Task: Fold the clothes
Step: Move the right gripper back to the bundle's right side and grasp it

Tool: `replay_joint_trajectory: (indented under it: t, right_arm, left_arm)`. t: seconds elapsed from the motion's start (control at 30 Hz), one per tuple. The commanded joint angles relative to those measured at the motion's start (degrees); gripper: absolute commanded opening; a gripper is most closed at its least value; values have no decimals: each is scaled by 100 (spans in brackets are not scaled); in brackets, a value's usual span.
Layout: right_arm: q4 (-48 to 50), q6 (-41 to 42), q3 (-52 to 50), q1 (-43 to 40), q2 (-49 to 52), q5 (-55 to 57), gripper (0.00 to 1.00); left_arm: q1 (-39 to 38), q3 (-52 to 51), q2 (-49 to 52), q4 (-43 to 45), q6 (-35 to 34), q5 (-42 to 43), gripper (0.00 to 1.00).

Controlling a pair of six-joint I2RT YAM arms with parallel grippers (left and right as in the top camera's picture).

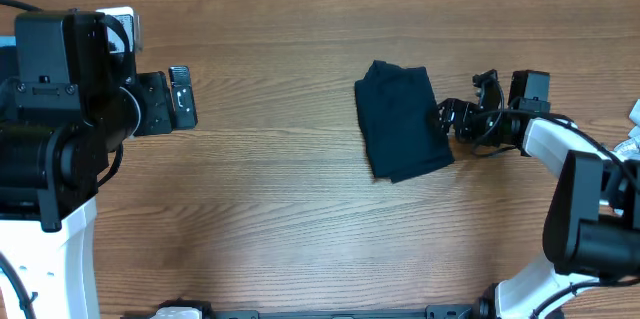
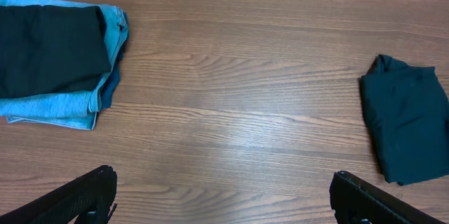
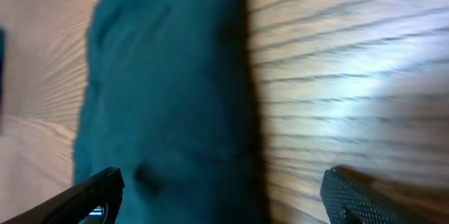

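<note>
Wood-grain worktop fills every view. Closest to the right wrist camera, the right gripper sits low with its jaws wide apart, clamped on nothing. The navy shirt lies partly between them.

Seen from overhead, the shirt is a compact, slightly crooked rectangle right of centre. The right gripper is at its right edge, touching or just beside it; I cannot tell which.

Well apart on the left, the left gripper hovers above bare wood, jaws fully apart and empty. Beyond it sits a stack of folded clothes, dark navy on light blue denim.

The shirt looks folded, so the step in hand is probably moving it to the stack. That would need the jaws to close on every layer of the edge so the bundle stays together.
</note>
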Motion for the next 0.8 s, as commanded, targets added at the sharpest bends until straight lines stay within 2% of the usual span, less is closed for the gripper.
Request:
replay_joint_trajectory:
  t: [0.0,0.07,0.17,0.37,0.63,0.77]
  right_arm:
    - [-157,-114,-9,81,352,-385,93]
    - [-306,-129,35,85,352,-476,93]
    - [-586,-127,44,177,352,-527,87]
    - [-881,-214,83,487,350,-455,84]
    - [-1464,-170,140,492,350,-1233,69]
    - [-1912,-278,140,555,350,-1408,70]
  left_arm:
    - [-37,17,20,9,46,-72,100]
    - [-37,17,20,9,46,-72,100]
    - [-37,17,20,9,46,-72,100]
    - [-37,17,20,9,46,-72,100]
    - [-37,17,20,9,46,-72,100]
    - [-37,17,20,9,46,-72,100]
